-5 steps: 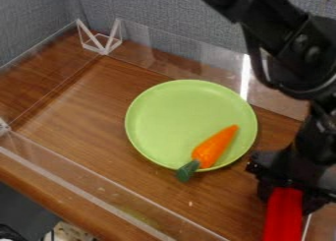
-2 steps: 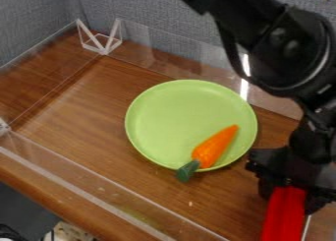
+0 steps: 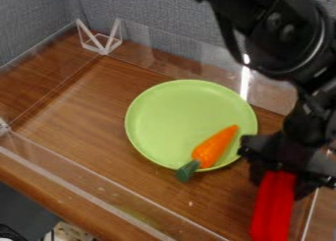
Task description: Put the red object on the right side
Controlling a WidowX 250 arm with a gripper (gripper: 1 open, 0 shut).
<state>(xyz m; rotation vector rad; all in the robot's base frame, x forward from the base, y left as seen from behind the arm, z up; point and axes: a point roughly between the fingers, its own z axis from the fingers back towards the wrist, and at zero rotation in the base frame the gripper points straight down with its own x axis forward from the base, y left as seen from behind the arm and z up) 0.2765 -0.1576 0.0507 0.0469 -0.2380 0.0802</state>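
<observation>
The red object (image 3: 272,211), a bright red elongated block, hangs nearly upright at the lower right of the camera view, just right of the green plate (image 3: 164,117). My black gripper (image 3: 280,176) points steeply down and is shut on the block's upper end. An orange carrot with a green top (image 3: 210,150) lies on the plate's lower right rim, a short way left of the gripper. The arm (image 3: 282,38) fills the upper right corner and hides the table behind it.
A white wire stand (image 3: 98,34) sits at the back left corner. Clear acrylic walls (image 3: 79,191) border the wooden table along the front and left. The front table edge runs across the lower left, well left of the red block.
The gripper has shifted slightly left toward the plate, carrying the red block with it; the block now leans a little. Plate and carrot have not moved.
</observation>
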